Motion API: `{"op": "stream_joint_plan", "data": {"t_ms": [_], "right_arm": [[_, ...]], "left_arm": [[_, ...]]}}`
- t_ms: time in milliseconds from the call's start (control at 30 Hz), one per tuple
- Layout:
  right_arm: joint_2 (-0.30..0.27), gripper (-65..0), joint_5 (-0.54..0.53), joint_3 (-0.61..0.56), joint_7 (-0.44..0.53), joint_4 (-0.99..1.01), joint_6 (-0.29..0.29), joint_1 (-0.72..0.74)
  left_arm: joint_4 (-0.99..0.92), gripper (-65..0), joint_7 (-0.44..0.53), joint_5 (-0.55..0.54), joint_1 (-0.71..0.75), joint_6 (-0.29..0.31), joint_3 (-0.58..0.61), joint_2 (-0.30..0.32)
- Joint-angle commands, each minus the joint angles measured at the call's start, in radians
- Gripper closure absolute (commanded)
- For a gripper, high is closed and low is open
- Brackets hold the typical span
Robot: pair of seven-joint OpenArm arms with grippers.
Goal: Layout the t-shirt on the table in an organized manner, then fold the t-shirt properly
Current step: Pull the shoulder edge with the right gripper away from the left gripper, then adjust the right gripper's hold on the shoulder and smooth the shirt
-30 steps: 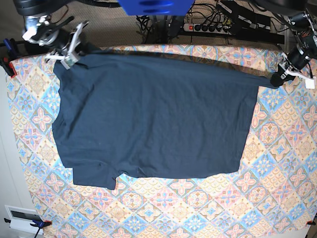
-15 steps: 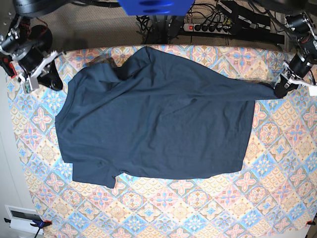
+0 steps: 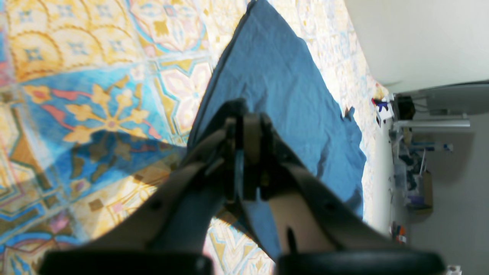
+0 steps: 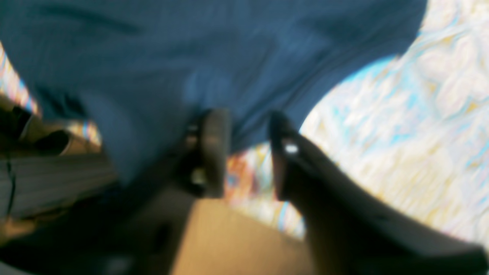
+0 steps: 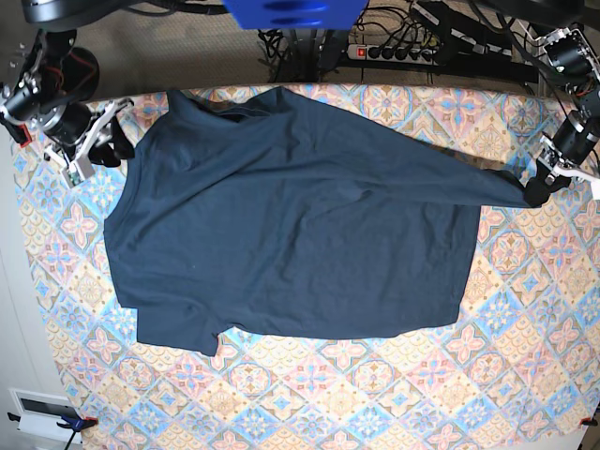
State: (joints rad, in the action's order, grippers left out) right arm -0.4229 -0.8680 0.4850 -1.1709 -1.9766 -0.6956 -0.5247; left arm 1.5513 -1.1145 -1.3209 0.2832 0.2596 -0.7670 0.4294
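Observation:
The dark navy t-shirt (image 5: 291, 225) lies spread over the patterned table (image 5: 375, 403), its far edge bunched and slanting. At the right of the base view my left gripper (image 5: 536, 190) is shut on a stretched corner of the shirt. The left wrist view shows the fingers (image 3: 248, 152) pinched on blue t-shirt fabric (image 3: 290, 95). At the far left my right gripper (image 5: 94, 150) stands open beside the shirt's edge. In the blurred right wrist view its fingers (image 4: 248, 145) are apart with only tablecloth between them and the t-shirt (image 4: 172, 57) just beyond the tips.
A power strip with cables (image 5: 403, 52) lies behind the table's far edge, and a blue robot part (image 5: 291, 11) hangs over the top middle. A white box (image 5: 42, 412) sits off the near left corner. Bare cloth shows along the table's near side and right.
My right gripper opened and let go of the shirt's far left corner, then drew back to the left. The freed fabric dropped onto the table. My left gripper shifted slightly nearer, still gripping.

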Motion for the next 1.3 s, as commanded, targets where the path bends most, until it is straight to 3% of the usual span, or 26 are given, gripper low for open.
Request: {"op": "stream_joint_plan", "data": {"t_ms": [0,67,267,600,1033,1267], "right_arm": [[-0.029,-23.9,-0.007,0.007,0.007,-0.011,-0.003,-0.022],[-0.052,-27.0,-0.007,-0.032,0.007,-0.011,-0.003,-0.045],[-0.161,-27.0,-0.007,-0.234,0.021,-0.011,-0.003,-0.044],[-0.173,-27.0,0.105,-0.366,0.036,-0.013,-0.003,-0.045],[-0.179,-27.0,0.111,-0.369,0.036,-0.011,-0.003,-0.047],[-0.178,-27.0,0.195,-0.351,0.030,0.018,-0.003,-0.005]], "left_arm": [[0.016,0.0,0.017,-0.024,-0.003,0.008,-0.007,0.024],[0.016,0.0,0.017,-0.022,-0.003,0.008,-0.007,0.024],[0.015,0.0,0.017,0.024,-0.003,0.008,-0.007,0.024],[0.015,0.0,0.017,0.027,-0.003,0.008,-0.010,0.024],[0.015,0.0,0.015,0.027,-0.003,0.008,-0.007,0.024],[0.015,0.0,0.015,0.025,-0.003,0.010,-0.007,0.024]]}}
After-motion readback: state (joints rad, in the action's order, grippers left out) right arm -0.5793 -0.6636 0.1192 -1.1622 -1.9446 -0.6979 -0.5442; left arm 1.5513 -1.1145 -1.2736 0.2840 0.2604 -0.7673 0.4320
